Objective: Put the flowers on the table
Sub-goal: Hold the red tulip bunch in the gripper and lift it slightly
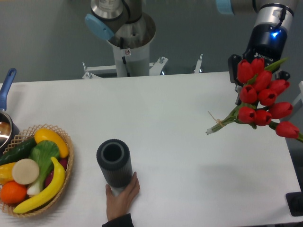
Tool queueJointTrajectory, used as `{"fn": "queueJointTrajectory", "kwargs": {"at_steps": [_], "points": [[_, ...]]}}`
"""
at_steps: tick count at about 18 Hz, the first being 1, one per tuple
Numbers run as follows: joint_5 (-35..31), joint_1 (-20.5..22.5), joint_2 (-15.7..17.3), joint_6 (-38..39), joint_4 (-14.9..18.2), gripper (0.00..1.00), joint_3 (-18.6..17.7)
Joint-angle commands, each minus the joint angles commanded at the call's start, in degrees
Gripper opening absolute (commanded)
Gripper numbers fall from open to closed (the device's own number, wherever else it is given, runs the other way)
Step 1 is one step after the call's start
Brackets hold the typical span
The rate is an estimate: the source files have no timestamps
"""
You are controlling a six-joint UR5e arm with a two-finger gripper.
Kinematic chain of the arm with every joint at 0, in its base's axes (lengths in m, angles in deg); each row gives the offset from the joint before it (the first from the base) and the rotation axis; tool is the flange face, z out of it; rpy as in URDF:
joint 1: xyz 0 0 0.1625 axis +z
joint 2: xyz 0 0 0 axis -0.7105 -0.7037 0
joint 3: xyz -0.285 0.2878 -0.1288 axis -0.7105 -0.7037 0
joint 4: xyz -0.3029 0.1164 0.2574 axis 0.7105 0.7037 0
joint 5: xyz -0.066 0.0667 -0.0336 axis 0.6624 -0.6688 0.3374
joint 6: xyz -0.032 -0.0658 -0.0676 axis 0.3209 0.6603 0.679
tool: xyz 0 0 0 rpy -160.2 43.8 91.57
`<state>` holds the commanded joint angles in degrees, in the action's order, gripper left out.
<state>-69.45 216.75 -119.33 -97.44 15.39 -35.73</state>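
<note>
Far left: a pan with a blue handle, cut off by the frame edge, stands on the table. Just beside it, a wicker basket holds a banana, an orange, a cucumber, a yellow pepper and other produce. Centre front: a dark ribbed cylinder, open at the top, stands upright on the white top; a person's hand reaches in from the near edge and touches its base. Centre rear: the arm's base column rises behind the far edge of the table.

Right: the flowers, red tulips on green stems tied near the stem ends, hang in the air above the right part of the table, blooms upward and to the right, tied ends pointing down and left. They are not yet resting on the surface. The gripper sits directly behind the blooms; its fingers are hidden by the heads, so their spread cannot be told, though the raised bunch suggests it is being carried.

Handling, as judged: the bunch is probably light, soft and springy, with heads that may bruise or catch. The firmest hold would be on the gathered stems near the tie, not on the blooms. Lowered gently, the stems would likely flex and the bunch roll slightly on the smooth top.
</note>
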Motion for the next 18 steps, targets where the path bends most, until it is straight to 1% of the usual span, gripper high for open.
{"fn": "queueJointTrajectory", "kwargs": {"at_steps": [2, 3, 6, 9, 10, 12, 18], "points": [[-0.09, -0.09, 0.44, -0.09, -0.09, 0.39, -0.96], [-0.26, -0.09, 0.61, -0.17, -0.09, 0.39, -0.88], [-4.38, -0.18, 0.88, -0.09, 0.00, 0.39, -0.70], [-6.23, -0.44, 1.58, -0.17, 0.00, 0.38, -1.05], [-7.98, -0.53, 2.10, -0.18, 0.00, 0.39, -1.14], [-13.77, -1.05, 2.72, -0.26, 0.09, 0.39, -1.14], [-29.86, -7.02, 2.38, -1.13, 0.09, 0.38, -1.14]]}}
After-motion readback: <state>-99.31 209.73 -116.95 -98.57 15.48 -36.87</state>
